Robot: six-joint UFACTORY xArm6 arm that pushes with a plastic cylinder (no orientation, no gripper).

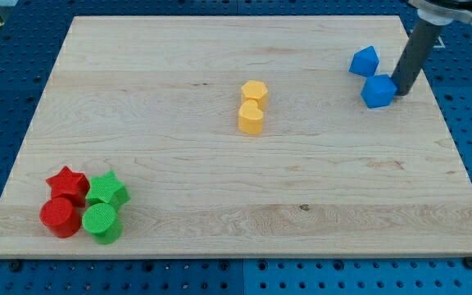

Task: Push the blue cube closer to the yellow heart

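My tip (401, 91) seemingly touches the blue cube's (378, 91) right side; no pincer shows.

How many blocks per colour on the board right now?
Blue: 2, the blue cube with my tip at its right side, and another blue block
Yellow: 2, the yellow heart and a yellow hexagon block
Red: 2, a red star and a red cylinder
Green: 2, a green star and a green cylinder
Total: 8

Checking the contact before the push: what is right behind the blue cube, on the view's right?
My tip stands against the blue cube at its right edge. The rod covers the board just beyond, so actual contact cannot be confirmed.
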